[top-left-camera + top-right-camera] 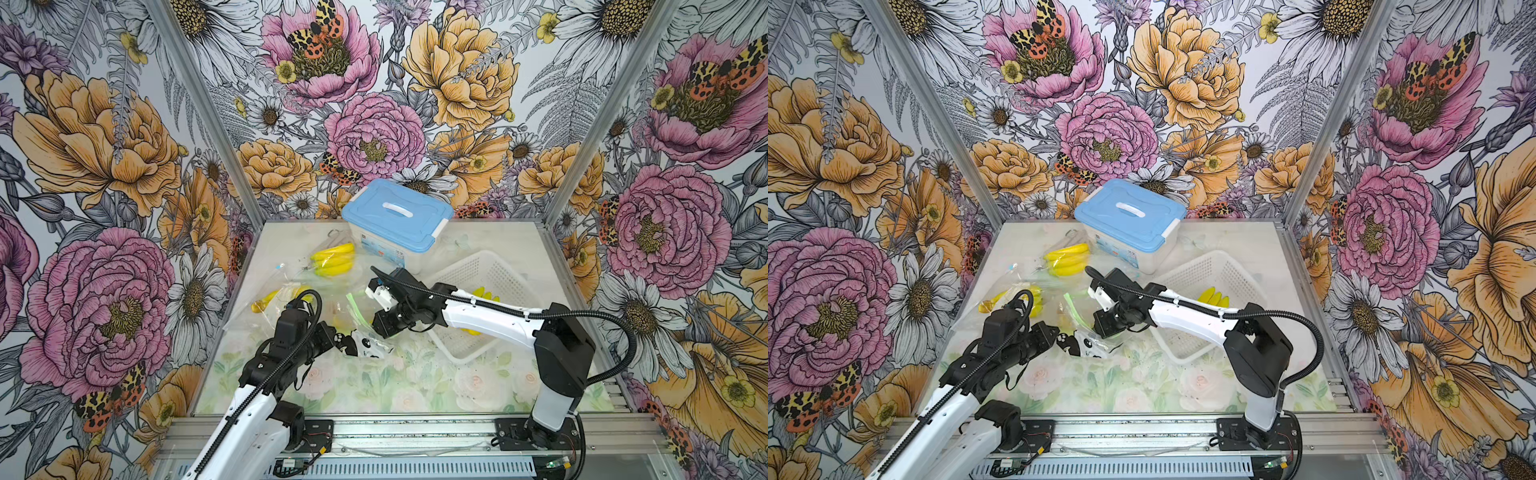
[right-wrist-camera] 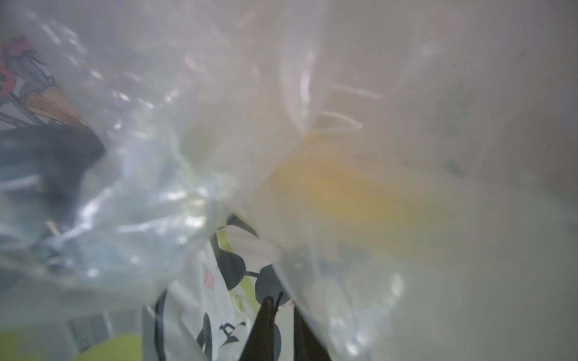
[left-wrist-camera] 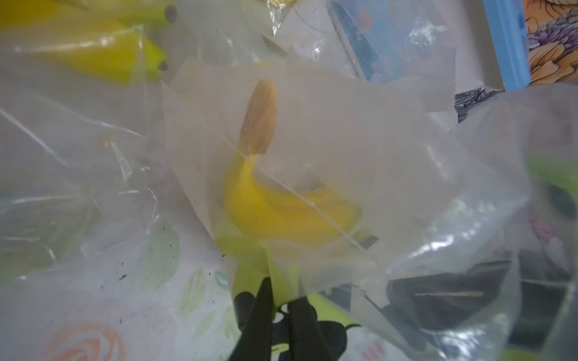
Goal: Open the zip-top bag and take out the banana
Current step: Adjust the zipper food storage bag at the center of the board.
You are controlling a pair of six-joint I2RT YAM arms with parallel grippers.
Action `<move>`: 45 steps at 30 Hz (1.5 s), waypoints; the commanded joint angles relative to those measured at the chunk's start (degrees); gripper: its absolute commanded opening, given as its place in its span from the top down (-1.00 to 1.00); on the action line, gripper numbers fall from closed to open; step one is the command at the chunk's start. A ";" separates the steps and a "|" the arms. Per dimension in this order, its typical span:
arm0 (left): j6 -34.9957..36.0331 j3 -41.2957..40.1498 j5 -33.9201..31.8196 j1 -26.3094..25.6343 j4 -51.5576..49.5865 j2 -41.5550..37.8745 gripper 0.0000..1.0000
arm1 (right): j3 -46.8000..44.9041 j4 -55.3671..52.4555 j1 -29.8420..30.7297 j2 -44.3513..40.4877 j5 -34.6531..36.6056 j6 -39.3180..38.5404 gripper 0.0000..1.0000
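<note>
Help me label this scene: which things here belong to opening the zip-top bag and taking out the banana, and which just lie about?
Job:
clear zip-top bag with green zip strip
yellow banana inside it
left gripper
right gripper

Lying about:
blue-lidded plastic box
white perforated basket
bunch of yellow bananas
</note>
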 commanded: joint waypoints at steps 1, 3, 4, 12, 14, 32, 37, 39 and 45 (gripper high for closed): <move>-5.33 1.55 -0.04 1.61 -2.20 -2.44 0.51 | -4.28 3.40 0.59 0.80 7.63 0.44 0.69; -5.65 3.43 -0.03 3.65 -4.76 -3.21 0.10 | -6.65 4.29 0.81 0.63 10.59 0.07 0.69; -5.66 4.64 0.71 4.86 -5.62 -3.40 -0.09 | -7.73 4.41 0.76 0.58 12.76 -0.16 0.69; -3.67 10.50 3.75 10.14 -5.47 2.97 -0.39 | -12.18 7.60 0.69 -1.58 20.17 -0.25 0.61; -2.47 11.36 4.28 10.07 -4.40 6.53 -0.41 | -13.04 9.30 0.74 -2.99 20.84 -0.79 0.55; -2.80 10.08 5.16 9.41 13.68 26.31 -0.50 | -11.45 14.92 -0.92 -5.98 16.71 -0.93 0.11; 0.84 13.55 3.71 8.11 14.48 33.50 -0.50 | -11.84 14.80 -1.09 -5.88 16.72 -0.78 0.11; 1.95 14.95 3.17 7.89 14.80 35.98 -0.49 | -12.15 14.89 -1.11 -5.54 16.41 -0.78 0.10; 4.34 20.64 3.09 7.20 15.22 42.55 -0.50 | -13.72 14.82 -1.11 -3.46 15.26 -1.16 0.20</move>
